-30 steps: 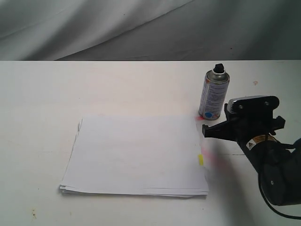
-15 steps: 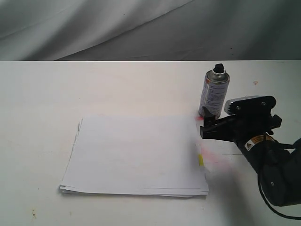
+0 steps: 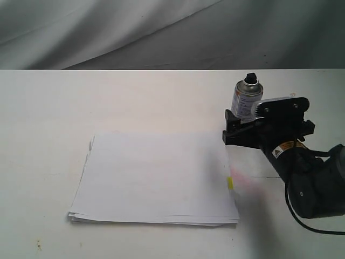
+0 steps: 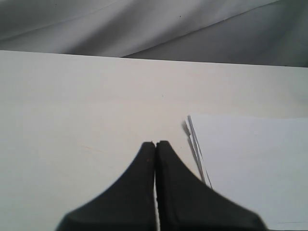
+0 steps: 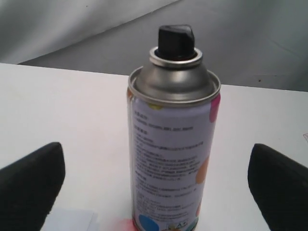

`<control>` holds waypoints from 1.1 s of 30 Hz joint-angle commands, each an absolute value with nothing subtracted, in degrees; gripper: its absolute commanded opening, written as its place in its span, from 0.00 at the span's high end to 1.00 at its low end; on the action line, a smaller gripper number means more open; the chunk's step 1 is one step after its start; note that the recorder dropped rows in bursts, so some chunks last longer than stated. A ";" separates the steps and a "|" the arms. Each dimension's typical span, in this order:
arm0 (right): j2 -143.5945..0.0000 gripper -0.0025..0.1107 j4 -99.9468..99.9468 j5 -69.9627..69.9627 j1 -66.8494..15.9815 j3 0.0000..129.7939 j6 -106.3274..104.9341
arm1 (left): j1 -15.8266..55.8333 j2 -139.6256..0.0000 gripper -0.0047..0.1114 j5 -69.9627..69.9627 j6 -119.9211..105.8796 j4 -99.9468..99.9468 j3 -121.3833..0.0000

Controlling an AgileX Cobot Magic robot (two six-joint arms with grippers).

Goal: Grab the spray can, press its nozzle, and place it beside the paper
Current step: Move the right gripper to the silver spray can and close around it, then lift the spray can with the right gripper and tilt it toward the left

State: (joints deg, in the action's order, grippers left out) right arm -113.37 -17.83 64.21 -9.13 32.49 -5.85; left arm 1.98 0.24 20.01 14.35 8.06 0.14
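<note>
Can [image 5: 171, 144] stands upright on the worktop [image 3: 135, 97] near the paper [image 3: 156, 178], between the right jaws, which gape wide without touching it; left jaws are pressed together.

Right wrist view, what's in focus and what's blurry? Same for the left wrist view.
Right wrist view: spray can fairly sharp, label lines visible; fingers at the edges are soft dark blobs. Left wrist view: shut left tool blurred, paper edge crisper.

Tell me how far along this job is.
Done: nothing yet; the spray can stands on the table. In hand: the open right gripper flanks it, fingers not touching. Remaining: grasp, lift, press the nozzle, set it beside the paper.
</note>
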 commanded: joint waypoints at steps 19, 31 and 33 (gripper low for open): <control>-127.03 0.14 -15.58 63.12 -5.15 46.42 -5.82 | 2.29 0.00 0.96 19.94 14.58 8.29 0.00; -128.28 0.20 -15.81 62.28 -5.15 48.08 -5.82 | 2.29 0.00 0.96 19.94 14.58 8.29 0.00; -128.28 0.26 -15.81 62.28 -5.15 48.08 -5.82 | 2.29 0.00 0.96 19.94 14.58 8.29 0.00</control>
